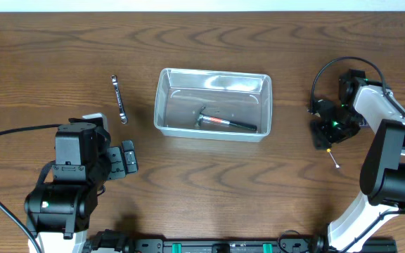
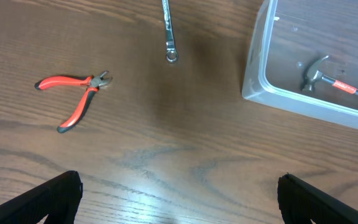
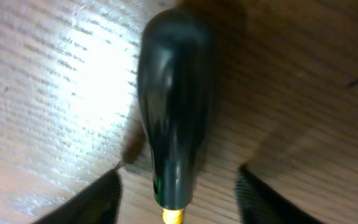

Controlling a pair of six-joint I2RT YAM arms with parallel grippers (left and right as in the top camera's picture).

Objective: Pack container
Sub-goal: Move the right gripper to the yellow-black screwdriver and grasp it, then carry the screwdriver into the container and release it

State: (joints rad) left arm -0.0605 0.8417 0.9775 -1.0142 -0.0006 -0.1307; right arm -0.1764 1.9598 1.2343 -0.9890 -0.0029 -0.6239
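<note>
The clear plastic container [image 1: 162, 105] stands mid-table with a hammer [image 1: 227, 123] inside; it also shows in the left wrist view [image 2: 253, 68] with the hammer [image 2: 328, 78]. My left gripper [image 1: 129, 160] is open and empty over bare wood [image 2: 179, 199], left of the container. My right gripper [image 1: 327, 133] is open and straddles a black-handled screwdriver [image 3: 176, 106] lying on the table; the fingers [image 3: 176, 193] are on either side of the handle with gaps. The screwdriver's thin shaft [image 1: 335, 159] pokes out below the gripper.
A silver wrench [image 1: 119, 98] lies left of the container and shows in the left wrist view [image 2: 168, 31]. Red-handled pliers [image 2: 73, 93] lie on the wood further left; the left arm hides them in the overhead view.
</note>
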